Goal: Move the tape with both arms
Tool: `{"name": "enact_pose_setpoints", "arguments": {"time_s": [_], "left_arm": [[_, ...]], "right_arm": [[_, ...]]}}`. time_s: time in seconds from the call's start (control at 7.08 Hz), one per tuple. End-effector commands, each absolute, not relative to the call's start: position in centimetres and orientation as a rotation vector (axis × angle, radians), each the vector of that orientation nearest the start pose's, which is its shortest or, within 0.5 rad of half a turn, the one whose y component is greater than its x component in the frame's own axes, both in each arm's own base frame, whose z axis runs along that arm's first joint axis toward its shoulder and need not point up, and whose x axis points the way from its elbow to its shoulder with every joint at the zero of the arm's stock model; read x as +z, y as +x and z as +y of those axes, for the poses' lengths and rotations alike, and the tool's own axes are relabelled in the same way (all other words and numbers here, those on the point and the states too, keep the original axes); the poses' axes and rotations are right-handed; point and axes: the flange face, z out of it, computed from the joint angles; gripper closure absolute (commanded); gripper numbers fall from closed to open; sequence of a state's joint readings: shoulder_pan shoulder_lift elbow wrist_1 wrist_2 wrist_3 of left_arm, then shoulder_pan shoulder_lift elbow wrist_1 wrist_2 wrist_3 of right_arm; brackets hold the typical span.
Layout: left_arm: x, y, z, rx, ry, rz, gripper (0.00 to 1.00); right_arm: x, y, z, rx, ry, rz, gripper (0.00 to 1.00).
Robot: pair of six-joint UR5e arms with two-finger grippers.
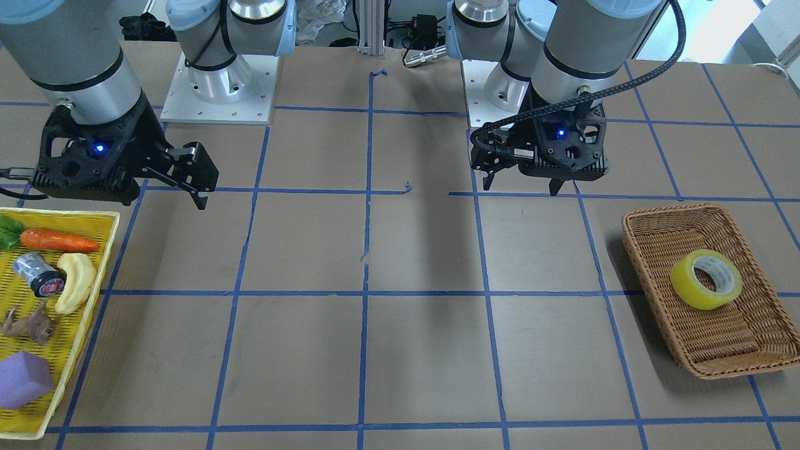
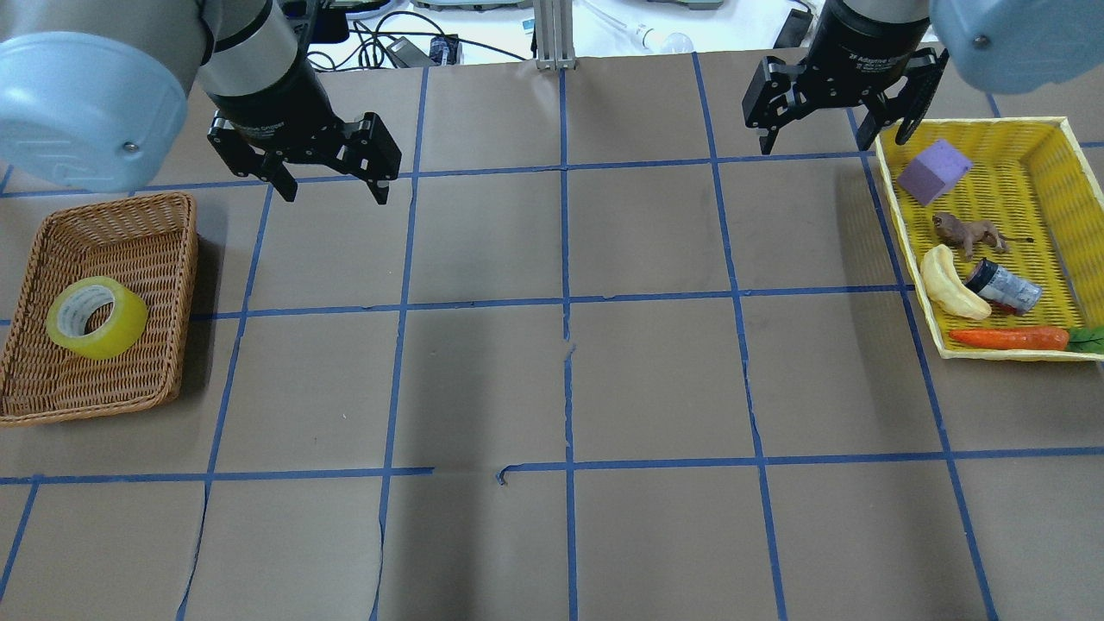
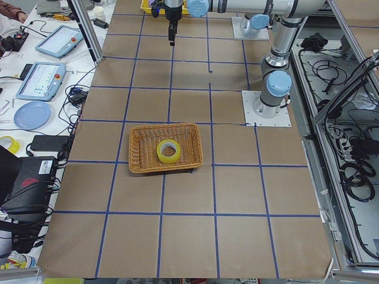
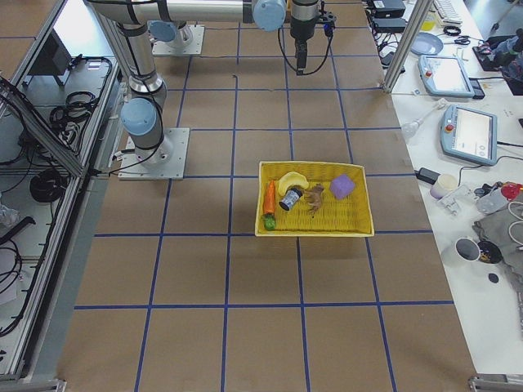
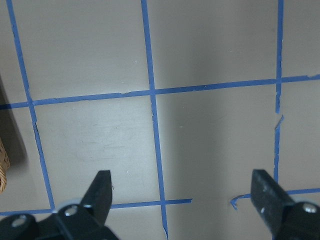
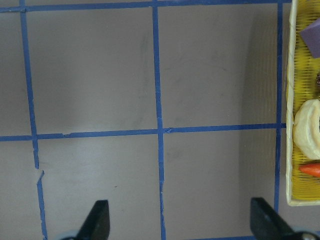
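Observation:
The yellow-green tape roll [image 2: 97, 316] lies in a brown wicker basket [image 2: 112, 211] on my left side of the table. It also shows in the front view [image 1: 706, 279] and the left side view [image 3: 168, 151]. My left gripper [image 2: 335, 194] is open and empty. It hangs above the table, to the right of the basket, and also shows in the front view [image 1: 520, 187] and its wrist view [image 5: 181, 180]. My right gripper [image 2: 833, 142] is open and empty above the table. It hangs beside the far left corner of the yellow tray [image 2: 975, 125].
The yellow tray [image 1: 62, 215] holds a purple block [image 2: 935, 170], a brown animal figure [image 2: 966, 231], a pale banana toy [image 2: 949, 289], a dark can [image 2: 1005, 287] and a carrot [image 2: 1009, 338]. Brown paper with a blue tape grid covers the table.

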State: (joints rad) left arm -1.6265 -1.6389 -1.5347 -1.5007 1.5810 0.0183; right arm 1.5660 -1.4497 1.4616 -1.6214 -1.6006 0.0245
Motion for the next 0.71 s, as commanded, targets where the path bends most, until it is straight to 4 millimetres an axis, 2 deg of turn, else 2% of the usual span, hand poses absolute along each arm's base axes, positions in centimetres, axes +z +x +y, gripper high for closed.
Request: {"name": "enact_pose_setpoints", "arguments": {"time_s": [0.0,0.57], "left_arm": [[47.97,-14.26,-51.88,-0.052,0.095,3.119,0.00],[47.99,-14.04,-51.77,-0.045,0.088,3.123,0.00]], "right_arm": [[48.48,12.72,-54.81,-0.066,0.049,3.168,0.00],[48.47,12.72,-54.79,-0.064,0.049,3.168,0.00]]}}
